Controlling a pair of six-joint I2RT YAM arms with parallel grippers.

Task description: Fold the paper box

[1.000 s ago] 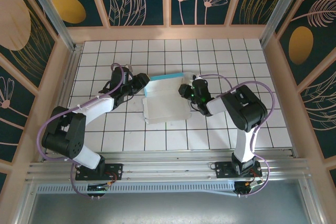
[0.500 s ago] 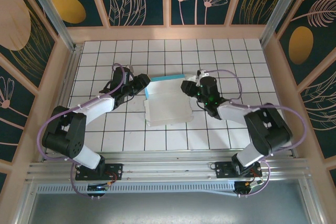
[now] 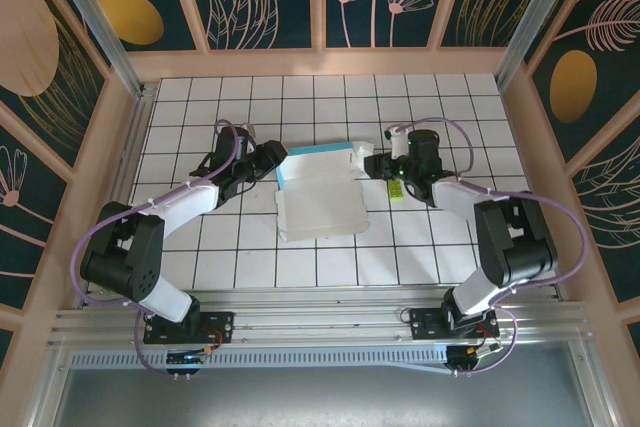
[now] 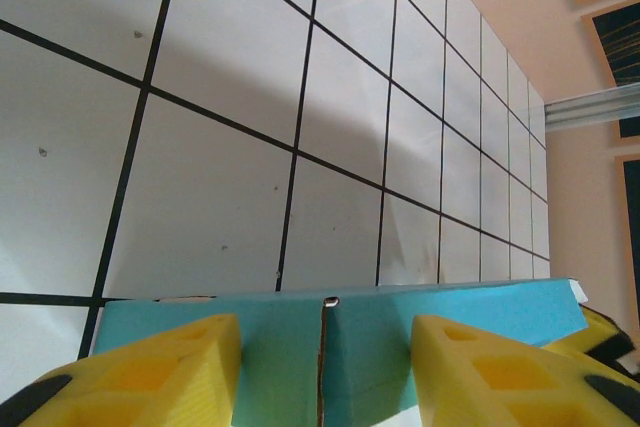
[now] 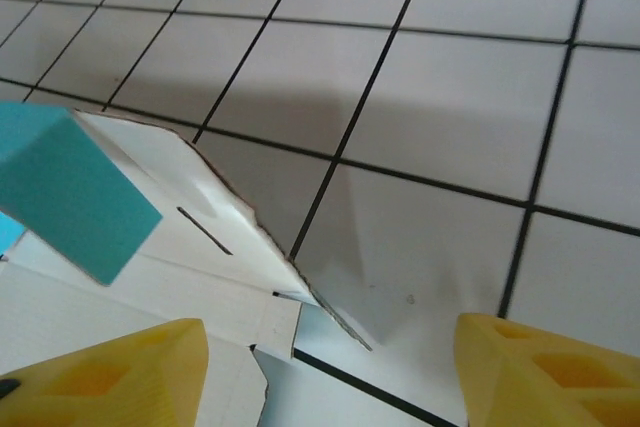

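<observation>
While my left gripper [image 4: 322, 337] stands half open, fingers [image 4: 150, 367] set against the box's [image 3: 318, 202] upright blue wall and pinching nothing, my right gripper [image 5: 330, 335] gapes wide and empty just beside the white side flap. That box lies mid-table [image 3: 200, 247], between both.

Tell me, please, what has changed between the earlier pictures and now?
The right tool opened, let go of the right edge of the box and drew back to the right, away from it; its arm swung outward as well. The left tool stayed at the box's left edge, and the box kept about the same place and shape.
</observation>
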